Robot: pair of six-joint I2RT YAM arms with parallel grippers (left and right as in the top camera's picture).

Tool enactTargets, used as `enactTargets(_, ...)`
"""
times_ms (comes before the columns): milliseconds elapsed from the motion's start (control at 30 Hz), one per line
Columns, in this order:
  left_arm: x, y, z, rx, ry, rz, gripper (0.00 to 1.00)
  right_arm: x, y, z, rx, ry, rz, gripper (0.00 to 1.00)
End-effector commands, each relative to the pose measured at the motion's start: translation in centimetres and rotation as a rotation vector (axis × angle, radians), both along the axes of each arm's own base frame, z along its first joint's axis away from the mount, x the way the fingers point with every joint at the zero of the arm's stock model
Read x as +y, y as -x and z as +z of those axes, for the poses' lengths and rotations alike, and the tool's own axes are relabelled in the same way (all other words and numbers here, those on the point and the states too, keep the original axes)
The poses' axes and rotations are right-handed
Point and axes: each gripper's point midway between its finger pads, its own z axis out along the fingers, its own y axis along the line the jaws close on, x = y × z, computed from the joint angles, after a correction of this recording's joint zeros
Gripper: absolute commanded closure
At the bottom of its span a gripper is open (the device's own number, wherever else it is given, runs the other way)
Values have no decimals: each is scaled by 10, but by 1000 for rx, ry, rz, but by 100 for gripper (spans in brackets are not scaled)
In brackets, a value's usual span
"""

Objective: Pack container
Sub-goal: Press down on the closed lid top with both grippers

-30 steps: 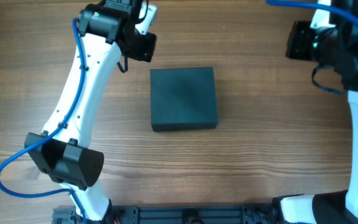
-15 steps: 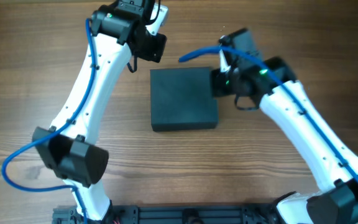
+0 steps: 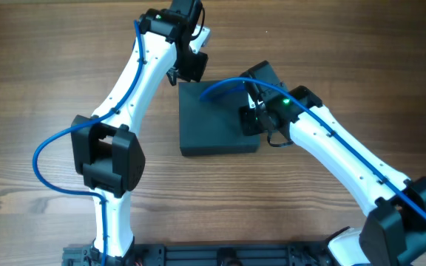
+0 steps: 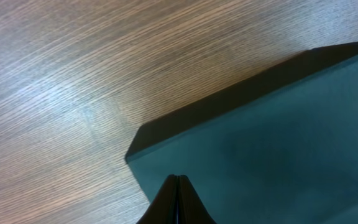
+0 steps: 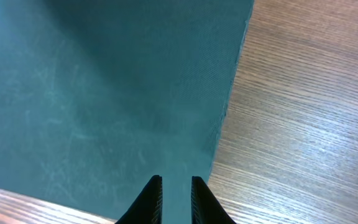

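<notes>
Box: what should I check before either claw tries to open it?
1. Box closed, top flat: ok.
2. Left claw shut, above a box corner: ok.
3. Right claw slightly open, empty, above the box near its edge: ok.
4. Claws apart from each other: ok.
5. Either claw touching the box: cannot tell.
6. Which edge opens: cannot tell.

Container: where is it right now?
Overhead view: the container lies closed, centred on the table, left gripper over its far-left corner, right gripper over its right edge.
</notes>
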Motion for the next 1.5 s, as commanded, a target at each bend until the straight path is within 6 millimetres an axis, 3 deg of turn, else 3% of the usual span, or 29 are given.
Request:
enactTargets(0, -7, 4, -14, 41, 8, -18, 96, 4, 1, -13, 32, -5, -4, 84)
enactTargets(400, -14, 7, -22, 65, 26, -29, 96, 11, 3, -55, 132, 14, 8, 84)
enactTargets(533, -12, 10, -34, 82, 20, -29, 96, 11, 3, -58, 136, 17, 8, 85)
enactTargets(800, -5, 35, -83, 174, -3, -28, 96, 11, 3, -59, 137, 18, 8, 86)
enactTargets(1133, -4, 36, -85, 170, 0, -27, 95, 13, -1, -57, 120, 8, 9, 86)
enactTargets(1200, -4, 34, -81, 159, 4, -27, 90, 16, -6, -53, 105, 0, 9, 85)
enactTargets(1300, -2, 26, -66, 113, 6, -23, 60, 19, -21, -37, 61, -18, 7, 83)
enactTargets(1367, 8, 11, -40, 35, -4, 1, 42, 12, -43, -11, 5, -36, -18, 81)
enactTargets(1467, 23, -5, -7, -45, 11, 42, 34, -12, -71, 29, -79, -36, -88, 80)
